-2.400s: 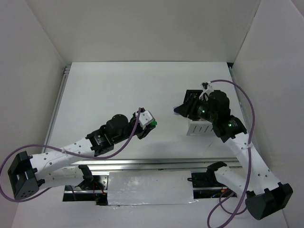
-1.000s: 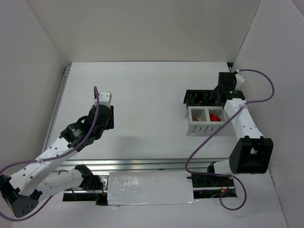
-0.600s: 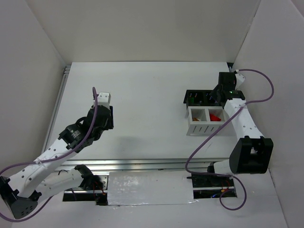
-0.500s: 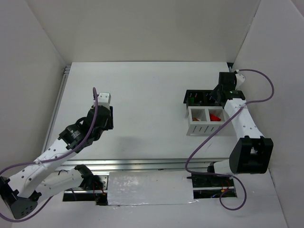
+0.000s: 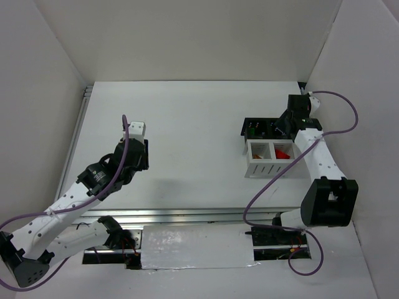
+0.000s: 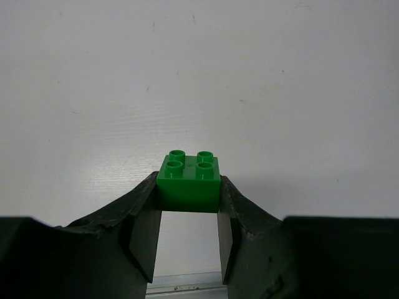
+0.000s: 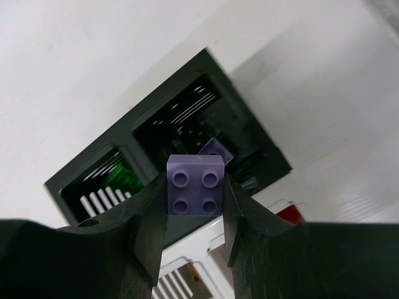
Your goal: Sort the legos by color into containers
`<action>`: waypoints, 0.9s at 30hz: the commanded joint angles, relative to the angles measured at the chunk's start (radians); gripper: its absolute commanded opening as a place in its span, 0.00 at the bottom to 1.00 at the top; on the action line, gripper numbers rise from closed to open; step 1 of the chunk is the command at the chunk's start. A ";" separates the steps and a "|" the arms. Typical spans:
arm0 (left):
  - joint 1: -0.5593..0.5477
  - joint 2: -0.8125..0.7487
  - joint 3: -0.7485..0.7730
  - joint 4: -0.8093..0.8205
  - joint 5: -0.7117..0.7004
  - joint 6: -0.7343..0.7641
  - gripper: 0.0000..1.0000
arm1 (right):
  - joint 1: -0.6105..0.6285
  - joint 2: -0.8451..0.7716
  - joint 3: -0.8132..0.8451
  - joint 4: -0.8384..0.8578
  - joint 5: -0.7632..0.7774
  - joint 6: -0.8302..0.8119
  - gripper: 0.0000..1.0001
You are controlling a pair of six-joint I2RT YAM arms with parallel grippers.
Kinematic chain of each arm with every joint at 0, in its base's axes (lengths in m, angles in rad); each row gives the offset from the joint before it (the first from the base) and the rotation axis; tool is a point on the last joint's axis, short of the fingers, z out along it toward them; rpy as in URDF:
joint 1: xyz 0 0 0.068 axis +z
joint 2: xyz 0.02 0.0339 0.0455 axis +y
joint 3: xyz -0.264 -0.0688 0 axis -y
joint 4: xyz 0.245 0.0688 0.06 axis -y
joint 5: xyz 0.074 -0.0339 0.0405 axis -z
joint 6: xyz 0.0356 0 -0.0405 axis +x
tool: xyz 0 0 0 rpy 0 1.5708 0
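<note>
Right gripper [image 7: 195, 187] clamps lavender brick [image 7: 196, 180], left gripper [image 6: 188, 205] green brick [image 6: 188, 177] — we could drop lavender into black bin's [image 7: 262, 149] lavender cell.

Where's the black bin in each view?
Top external: black bin sits right of centre, toward the table's far right.
Left wrist: not in view.
Right wrist: it fills the middle of the picture, behind the lavender lego.
Shared landmark: the white bin joined to its near side, which shows at the bottom edge of the right wrist view.

Bright green lego [image 6: 188, 180], lavender lego [image 7: 196, 185], black container [image 7: 128, 124], white slotted container [image 5: 262, 169].
</note>
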 commanded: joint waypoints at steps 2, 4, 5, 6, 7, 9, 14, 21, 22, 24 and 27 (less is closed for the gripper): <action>0.003 -0.016 -0.004 0.034 -0.004 0.019 0.00 | -0.006 -0.011 0.023 0.064 -0.183 -0.067 0.00; 0.003 -0.016 -0.002 0.036 -0.002 0.022 0.00 | -0.006 0.006 0.045 0.060 -0.298 -0.087 0.00; 0.004 -0.014 -0.001 0.036 -0.002 0.022 0.00 | -0.006 0.016 0.058 0.043 -0.298 -0.087 0.00; 0.004 -0.013 0.001 0.036 -0.001 0.022 0.00 | -0.004 0.027 0.066 0.029 -0.298 -0.086 0.00; 0.004 -0.011 -0.001 0.033 0.001 0.022 0.00 | -0.006 0.029 0.068 0.027 -0.276 -0.084 0.00; 0.004 -0.014 -0.004 0.036 0.002 0.024 0.00 | -0.004 0.027 0.066 0.023 -0.250 -0.083 0.00; 0.006 -0.011 -0.002 0.037 0.007 0.025 0.00 | -0.006 0.026 0.062 0.024 -0.229 -0.077 0.00; 0.006 -0.010 -0.005 0.042 0.008 0.025 0.00 | -0.007 0.046 0.072 0.017 -0.053 -0.044 0.00; 0.004 -0.008 -0.004 0.042 0.010 0.025 0.00 | -0.010 0.050 0.074 0.015 -0.039 -0.040 0.00; 0.004 -0.005 -0.002 0.037 0.010 0.024 0.00 | -0.009 0.059 0.081 0.011 -0.010 -0.032 0.00; 0.004 -0.011 -0.005 0.037 0.010 0.025 0.00 | -0.015 0.064 0.089 0.006 0.016 -0.025 0.00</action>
